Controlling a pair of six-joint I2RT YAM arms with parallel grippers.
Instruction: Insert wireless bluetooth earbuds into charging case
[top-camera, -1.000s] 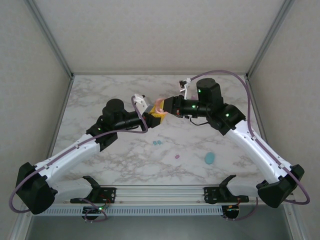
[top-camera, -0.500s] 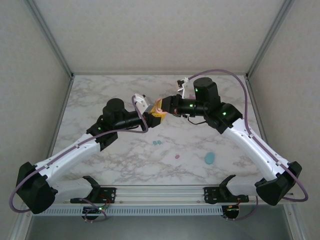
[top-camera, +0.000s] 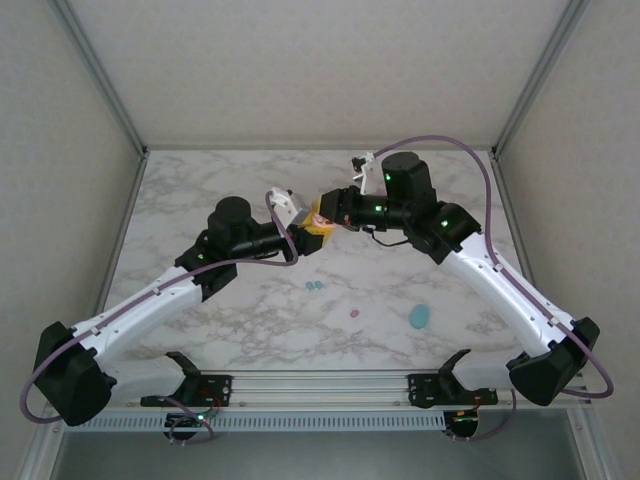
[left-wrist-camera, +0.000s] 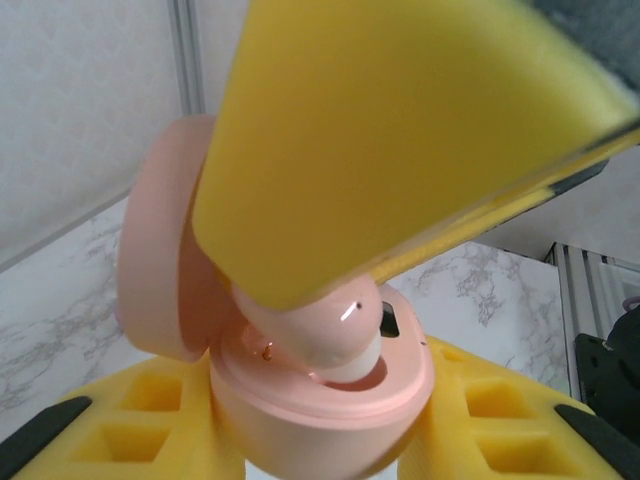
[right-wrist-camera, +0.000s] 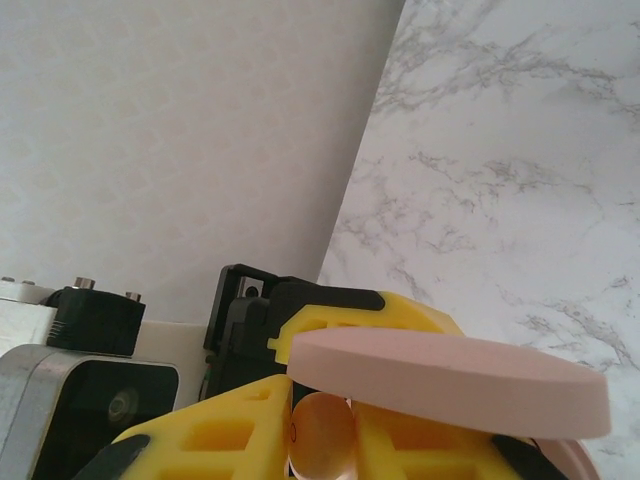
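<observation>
- The marble table (top-camera: 200, 190): both arms meet at 12 o'clock of its middle
- The left gripper (top-camera: 308, 233) is clenched around the open pink case (left-wrist-camera: 330, 400), lid (left-wrist-camera: 160, 260) at 9 o'clock in the left wrist view
- The right gripper (top-camera: 325, 213) pinches the pink earbud (left-wrist-camera: 315, 335), its lower end in the case's socket
- The teal case (top-camera: 419, 317) lies at 4 o'clock
- The teal earbuds (top-camera: 314, 286) at 6, the purple earbud (top-camera: 354, 313) at 5 o'clock

I see a glossy, smooth peach plastic earbud (left-wrist-camera: 315, 335) and a satin plastic case (left-wrist-camera: 330, 400). The finger pads (left-wrist-camera: 400, 130) look like matt yellow foam, and the bench (top-camera: 200, 190) is smooth marble-patterned.
</observation>
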